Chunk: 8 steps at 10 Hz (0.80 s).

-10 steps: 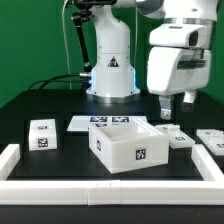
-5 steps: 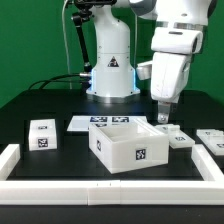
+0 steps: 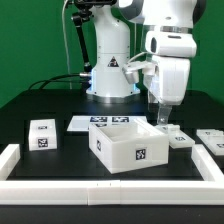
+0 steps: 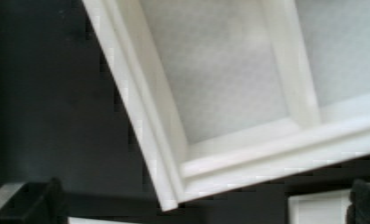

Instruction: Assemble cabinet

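Observation:
The cabinet point(image 3: 128, 146) is a large open white box with a tag on its front, standing in the middle of the black table. In the wrist view it point(image 4: 217, 90) fills most of the frame, showing its rim and an inner divider. My gripper point(image 3: 159, 117) hangs just above the box's back corner on the exterior view's right. It is open and empty, with its dark fingers point(image 4: 31, 203) wide apart and the box's corner showing between them point(image 4: 200, 205). A small tagged drawer block point(image 3: 42, 133) sits apart at the exterior view's left.
The marker board point(image 3: 92, 122) lies flat behind the box. Two flat tagged white parts point(image 3: 178, 138) point(image 3: 212, 137) lie at the exterior view's right. A low white border rail point(image 3: 110, 186) runs along the front and sides. The robot base point(image 3: 110, 70) stands at the back.
The arm has swung toward the exterior view's left and come a little lower, bringing the gripper from beside the right-hand parts to above the box's back right corner.

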Available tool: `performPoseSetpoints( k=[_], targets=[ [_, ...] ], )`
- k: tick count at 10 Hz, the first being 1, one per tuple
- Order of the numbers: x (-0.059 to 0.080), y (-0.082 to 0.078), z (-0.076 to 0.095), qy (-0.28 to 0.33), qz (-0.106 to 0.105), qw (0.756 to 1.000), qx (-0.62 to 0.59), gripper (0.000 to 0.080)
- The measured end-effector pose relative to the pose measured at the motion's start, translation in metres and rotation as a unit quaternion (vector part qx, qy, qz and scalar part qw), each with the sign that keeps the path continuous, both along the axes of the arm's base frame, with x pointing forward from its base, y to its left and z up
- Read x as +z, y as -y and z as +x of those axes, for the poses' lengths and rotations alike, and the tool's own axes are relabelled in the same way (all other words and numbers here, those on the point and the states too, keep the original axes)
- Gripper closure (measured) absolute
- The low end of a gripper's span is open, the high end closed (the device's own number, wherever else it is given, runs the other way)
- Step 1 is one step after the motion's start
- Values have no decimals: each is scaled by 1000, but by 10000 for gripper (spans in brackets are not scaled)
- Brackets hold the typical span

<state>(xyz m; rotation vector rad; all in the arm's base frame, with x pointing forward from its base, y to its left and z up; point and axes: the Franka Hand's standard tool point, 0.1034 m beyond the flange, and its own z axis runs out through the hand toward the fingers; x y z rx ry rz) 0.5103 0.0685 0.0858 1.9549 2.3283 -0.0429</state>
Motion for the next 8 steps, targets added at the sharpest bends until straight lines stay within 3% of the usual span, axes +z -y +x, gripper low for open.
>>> performPoseSetpoints(
  k=[5, 8],
  targets=[
    [-2, 5, -5, -10, -4, 999, 37, 1],
    [0, 27, -37, -27, -8, 995, 98, 1]
  ],
)
